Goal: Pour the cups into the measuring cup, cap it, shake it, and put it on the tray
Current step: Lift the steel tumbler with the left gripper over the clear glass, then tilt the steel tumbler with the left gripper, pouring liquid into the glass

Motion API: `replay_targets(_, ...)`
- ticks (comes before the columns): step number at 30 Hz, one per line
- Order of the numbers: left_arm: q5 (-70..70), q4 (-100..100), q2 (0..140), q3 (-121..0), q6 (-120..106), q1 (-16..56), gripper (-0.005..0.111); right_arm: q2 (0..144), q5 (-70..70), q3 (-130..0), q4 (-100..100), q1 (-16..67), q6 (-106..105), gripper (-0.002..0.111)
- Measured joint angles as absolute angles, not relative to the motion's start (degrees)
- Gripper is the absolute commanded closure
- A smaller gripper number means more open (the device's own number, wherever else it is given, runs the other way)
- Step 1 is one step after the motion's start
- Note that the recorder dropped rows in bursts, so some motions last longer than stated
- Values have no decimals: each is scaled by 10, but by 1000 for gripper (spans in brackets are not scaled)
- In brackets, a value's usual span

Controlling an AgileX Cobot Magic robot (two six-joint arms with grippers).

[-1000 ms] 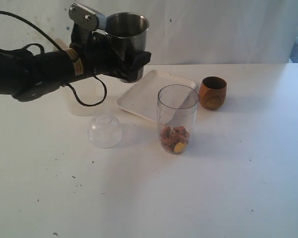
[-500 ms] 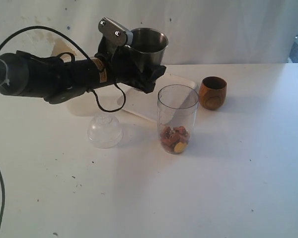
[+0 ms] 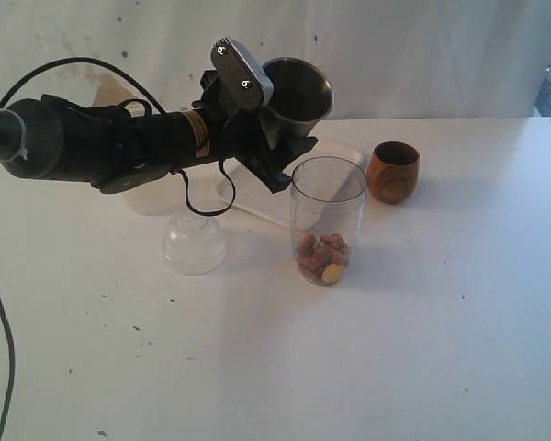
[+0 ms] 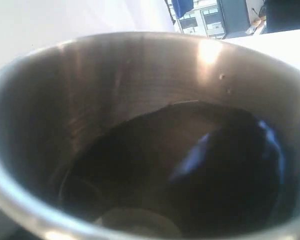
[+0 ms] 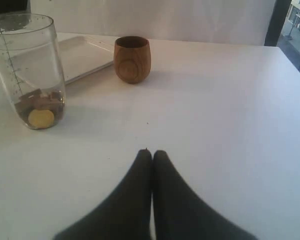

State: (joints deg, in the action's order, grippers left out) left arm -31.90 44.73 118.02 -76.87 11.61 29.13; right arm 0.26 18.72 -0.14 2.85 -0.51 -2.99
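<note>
My left gripper (image 3: 277,138) is shut on the grey steel tumbler (image 3: 296,99), held in the air and tilted toward the clear measuring cup (image 3: 328,219), just up and left of its rim. The tumbler's inside (image 4: 155,150) fills the left wrist view; something pale lies at its bottom. The measuring cup (image 5: 27,70) stands upright with brownish bits and a yellow piece at the bottom. The brown wooden cup (image 3: 393,171) stands upright to its right, also in the right wrist view (image 5: 132,58). The clear dome cap (image 3: 194,242) rests on the table at left. My right gripper (image 5: 152,152) is shut and empty, well above the table.
The white tray (image 3: 344,152) lies behind the measuring cup, partly hidden by my left arm; its edge shows in the right wrist view (image 5: 85,55). A frosted whitish tub (image 3: 151,195) stands behind the arm at left. A black cable (image 3: 0,340) hangs at the left edge.
My left arm has carried the steel tumbler to the right, toward the measuring cup, and tilted it partway. Nothing else has moved.
</note>
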Motion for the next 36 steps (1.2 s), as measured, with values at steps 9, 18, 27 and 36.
replay_targets(9,-318,449,1180,-769,25,291,107,3,187,-1,29,-5,-16,108)
replay_targets(18,-318,449,1180,-769,-95,291,107,3,187,-1,29,-5,-16,108)
replay_targets(27,-318,450,1180,-769,-203,291,107,3,187,-1,29,-5,-15,108)
replay_targets(36,-330,449,1180,-769,-268,291,107,3,187,-1,29,-5,-15,108)
